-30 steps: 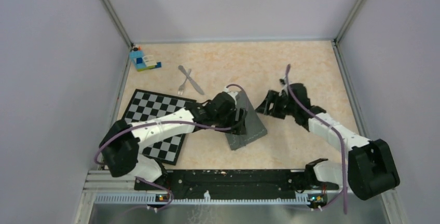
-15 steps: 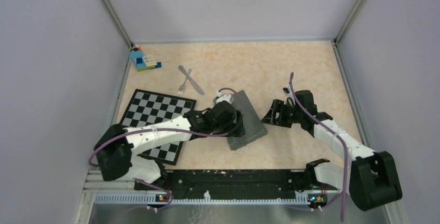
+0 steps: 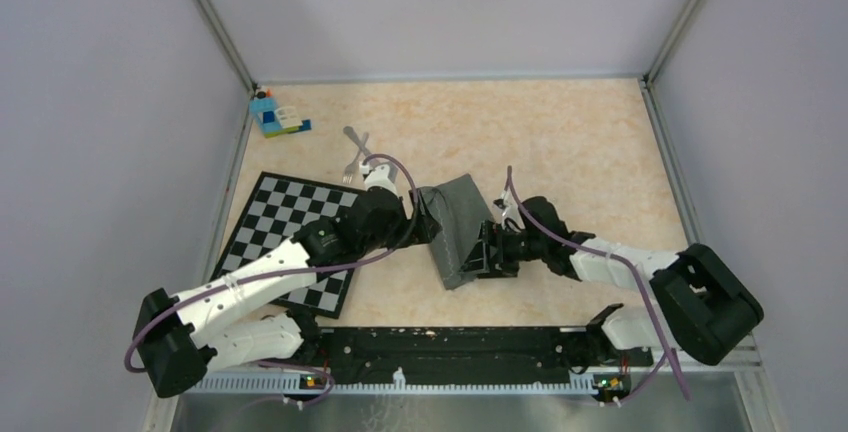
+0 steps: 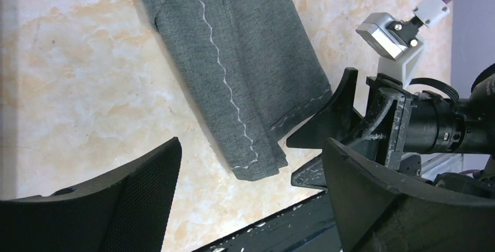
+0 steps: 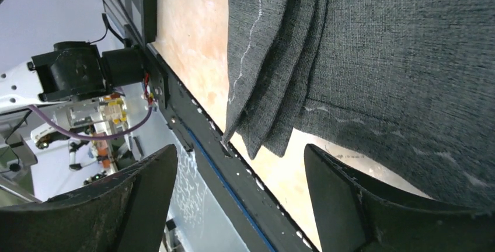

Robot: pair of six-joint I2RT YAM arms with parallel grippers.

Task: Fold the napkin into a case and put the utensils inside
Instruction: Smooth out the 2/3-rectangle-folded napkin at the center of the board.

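Only the right arm now sits closer in on the folded napkin [image 3: 458, 227], just right of the checkered mat [image 3: 285, 237]. The left gripper [image 3: 418, 220] and right gripper [image 3: 482, 252] gape wide, empty. Pinching a single layer could pull the folds apart. The utensils [image 3: 357, 155] lie just beyond the mat.

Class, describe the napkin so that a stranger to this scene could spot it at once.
On the beige marbled table, look just right of the black-and-white checkered mat, near the middle. The napkin lies there: the only plain dark grey cloth, folded in layers, with a pale stitched hem.
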